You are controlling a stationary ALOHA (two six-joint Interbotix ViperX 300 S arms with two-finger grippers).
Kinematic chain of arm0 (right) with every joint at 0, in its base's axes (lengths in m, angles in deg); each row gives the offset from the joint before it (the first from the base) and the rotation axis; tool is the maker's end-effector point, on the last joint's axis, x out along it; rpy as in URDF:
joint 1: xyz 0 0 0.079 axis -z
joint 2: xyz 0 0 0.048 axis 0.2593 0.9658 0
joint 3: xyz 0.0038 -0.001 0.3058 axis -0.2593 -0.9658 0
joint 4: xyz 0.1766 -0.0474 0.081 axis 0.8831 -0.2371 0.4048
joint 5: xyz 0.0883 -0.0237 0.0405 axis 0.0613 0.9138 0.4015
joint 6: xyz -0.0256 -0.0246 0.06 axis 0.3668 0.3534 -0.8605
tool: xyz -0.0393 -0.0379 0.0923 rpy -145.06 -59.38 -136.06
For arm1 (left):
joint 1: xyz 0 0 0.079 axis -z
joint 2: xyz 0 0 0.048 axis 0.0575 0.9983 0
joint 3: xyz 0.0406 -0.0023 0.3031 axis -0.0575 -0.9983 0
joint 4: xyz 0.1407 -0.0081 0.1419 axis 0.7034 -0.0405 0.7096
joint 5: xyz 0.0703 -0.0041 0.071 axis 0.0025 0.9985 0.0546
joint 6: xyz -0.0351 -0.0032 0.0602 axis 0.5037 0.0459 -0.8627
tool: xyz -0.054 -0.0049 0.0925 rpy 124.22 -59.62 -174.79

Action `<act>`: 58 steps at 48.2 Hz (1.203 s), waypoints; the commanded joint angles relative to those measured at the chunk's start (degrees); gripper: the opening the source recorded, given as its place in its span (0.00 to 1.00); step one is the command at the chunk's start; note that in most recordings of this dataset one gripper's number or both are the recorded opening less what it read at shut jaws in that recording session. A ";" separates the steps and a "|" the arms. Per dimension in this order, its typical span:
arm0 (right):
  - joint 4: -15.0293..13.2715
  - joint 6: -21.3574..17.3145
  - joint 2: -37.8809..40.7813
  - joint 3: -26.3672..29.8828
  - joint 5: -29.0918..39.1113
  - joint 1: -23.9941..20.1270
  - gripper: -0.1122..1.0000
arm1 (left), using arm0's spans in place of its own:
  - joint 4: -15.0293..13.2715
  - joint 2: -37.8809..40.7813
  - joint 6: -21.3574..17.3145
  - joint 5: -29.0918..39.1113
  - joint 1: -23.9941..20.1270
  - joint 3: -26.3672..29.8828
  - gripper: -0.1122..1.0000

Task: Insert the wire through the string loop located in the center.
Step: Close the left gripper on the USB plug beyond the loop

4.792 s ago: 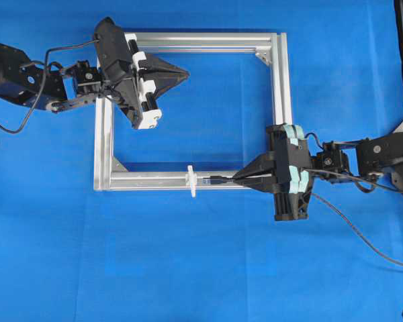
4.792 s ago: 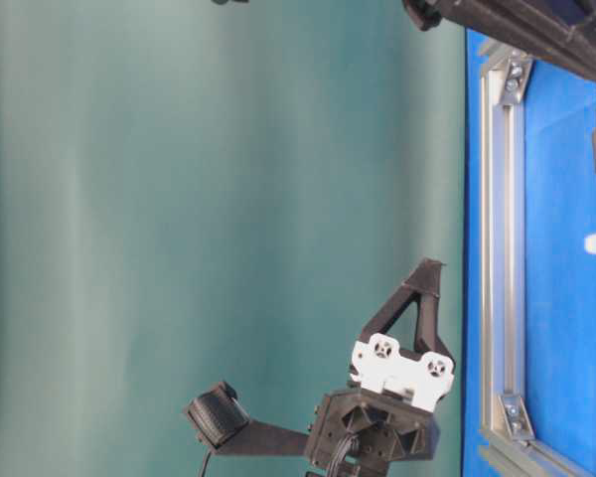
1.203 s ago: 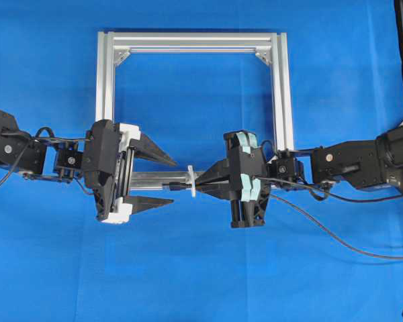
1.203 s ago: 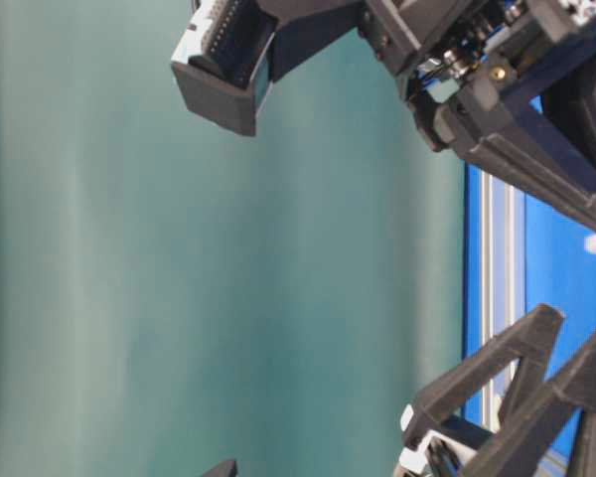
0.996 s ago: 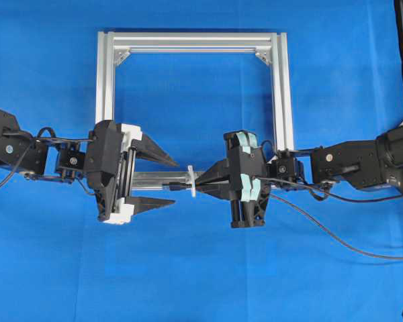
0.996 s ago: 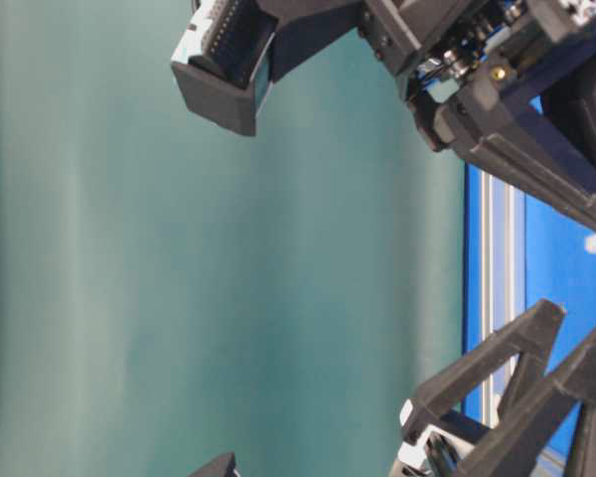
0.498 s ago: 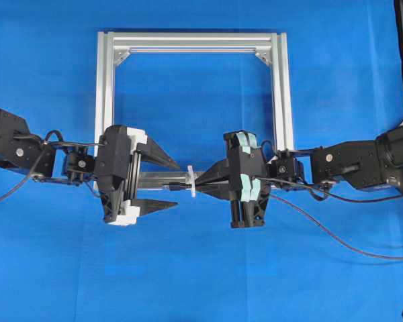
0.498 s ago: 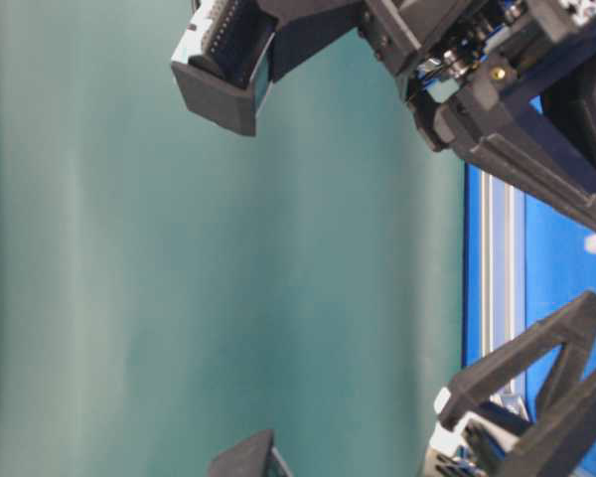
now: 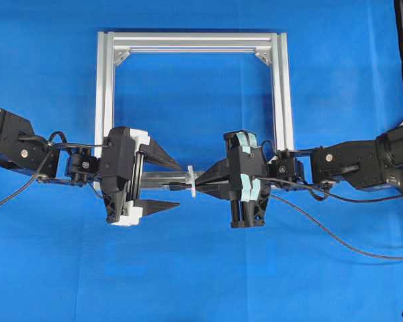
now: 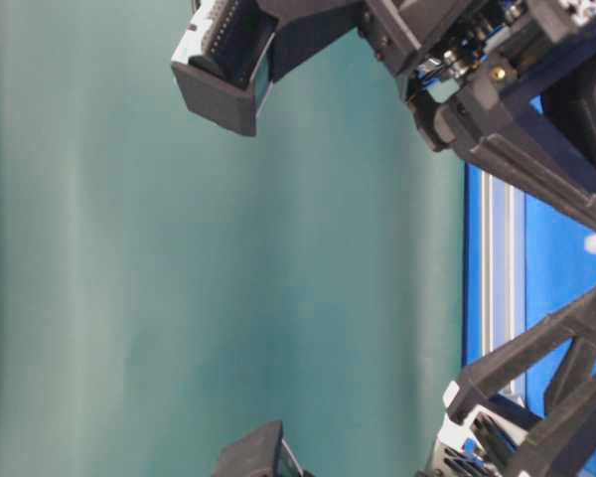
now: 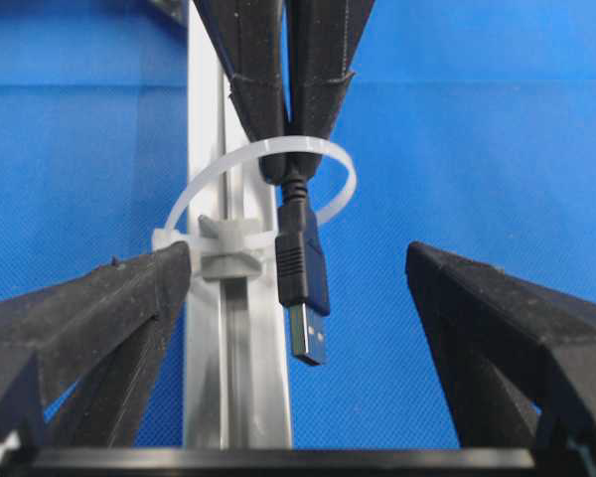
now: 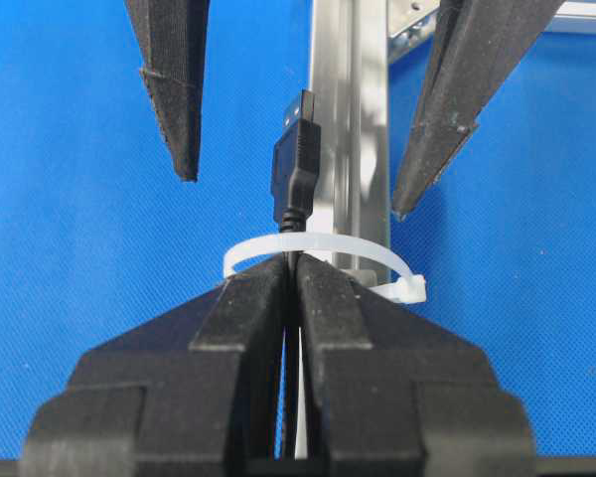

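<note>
Black fingers of the right hand (image 12: 290, 288) are clamping the wire (image 11: 300, 268), whose plug is already poking through the string loop (image 11: 263, 199) on the frame (image 9: 188, 41); the left hand (image 9: 168, 184) is waiting spread wide around it, the take-over pull remaining.

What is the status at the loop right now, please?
Right tool shut on wire. Plug through zip-tie loop. Left tool open, flanking plug. Nothing in the way.

Overhead looks straight down; wrist views face each other, sharing the string loop (image 11: 268, 189).
</note>
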 commanded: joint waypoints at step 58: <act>0.09 0.09 -0.79 0.53 0.09 -0.18 0.10 | 0.18 -0.70 0.00 3.25 -0.44 1.23 0.16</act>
